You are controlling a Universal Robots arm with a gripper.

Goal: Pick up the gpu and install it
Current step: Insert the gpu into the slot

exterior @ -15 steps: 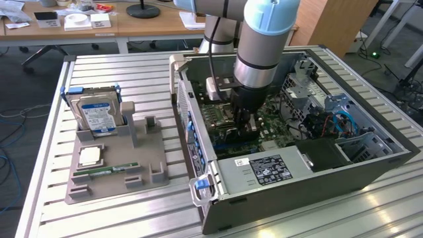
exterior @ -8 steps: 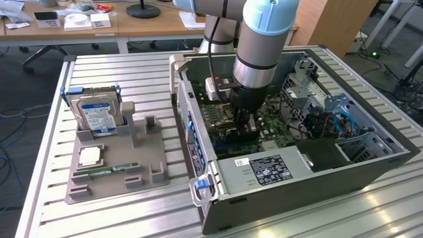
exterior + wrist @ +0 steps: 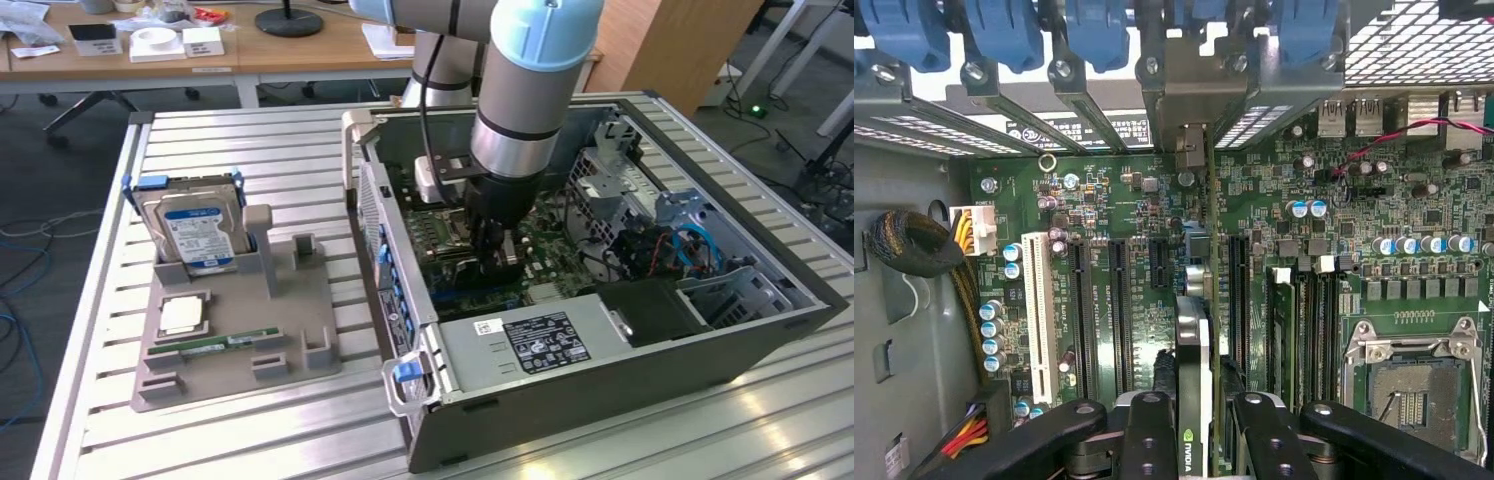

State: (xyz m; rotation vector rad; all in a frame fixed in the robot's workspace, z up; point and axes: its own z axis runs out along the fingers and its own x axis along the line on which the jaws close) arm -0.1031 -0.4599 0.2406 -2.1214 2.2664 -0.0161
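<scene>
Black fingers (image 3: 1149, 440) clamp thin gpu (image 3: 1194, 400) edge-on, upright over glossy green motherboard (image 3: 1124, 200); gripper (image 3: 497, 262) inside grey metal case (image 3: 747, 330).

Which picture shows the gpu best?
The wrist view: the gpu stands edge-on between the fingers, over the green board's slots, its end bracket among the blue clips. In the exterior view the gripper is down inside the computer case and the card is hard to make out.

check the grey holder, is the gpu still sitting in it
No: the gpu is clamped edge-on in the gripper over the motherboard, and the grey holder carries just a hard drive and smaller parts.
</scene>
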